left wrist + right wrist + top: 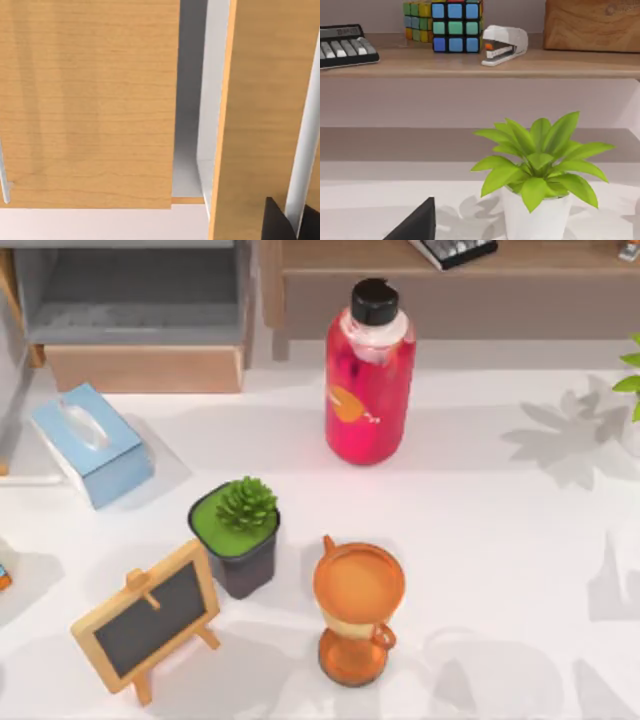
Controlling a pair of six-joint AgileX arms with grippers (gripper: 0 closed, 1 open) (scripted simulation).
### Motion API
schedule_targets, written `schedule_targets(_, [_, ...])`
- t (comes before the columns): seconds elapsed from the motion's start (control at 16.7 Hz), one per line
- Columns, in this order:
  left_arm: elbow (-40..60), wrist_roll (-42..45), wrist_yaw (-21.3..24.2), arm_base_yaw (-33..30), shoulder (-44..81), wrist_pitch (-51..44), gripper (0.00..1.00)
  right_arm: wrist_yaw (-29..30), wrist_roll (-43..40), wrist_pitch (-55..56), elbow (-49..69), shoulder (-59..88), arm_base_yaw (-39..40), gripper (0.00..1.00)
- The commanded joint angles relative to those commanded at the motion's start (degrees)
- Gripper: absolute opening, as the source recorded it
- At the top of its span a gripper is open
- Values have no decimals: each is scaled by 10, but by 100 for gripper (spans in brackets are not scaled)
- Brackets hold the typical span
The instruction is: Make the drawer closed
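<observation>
Tan wood of the open drawer [90, 100] looms before the left tool [287, 222], finger state indeterminable; a glancing push risks jamming it.

The drawer [140, 315] runs off the top view's upper edge, so you cannot see how far back it reaches. The keyboard [455, 250] is cropped there too. Beside your left gripper, tan panels show, their edges cut off.
</observation>
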Motion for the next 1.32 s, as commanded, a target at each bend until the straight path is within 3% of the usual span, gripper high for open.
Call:
schedule_targets(0.3, [72,-1,-41,-39,30,-41,0,0,0,0,0,0,0,100])
schedule_targets(0.66, [81,-1,-44,-42,36,-49,0,0,0,0,0,0,0,100])
schedule_targets(1.08, [204,-4,-87,-85,88,-113,0,0,0,0,0,0,0,100])
schedule_targets(1.32, [213,-4,-92,-89,94,-120,0,0,0,0,0,0,0,100])
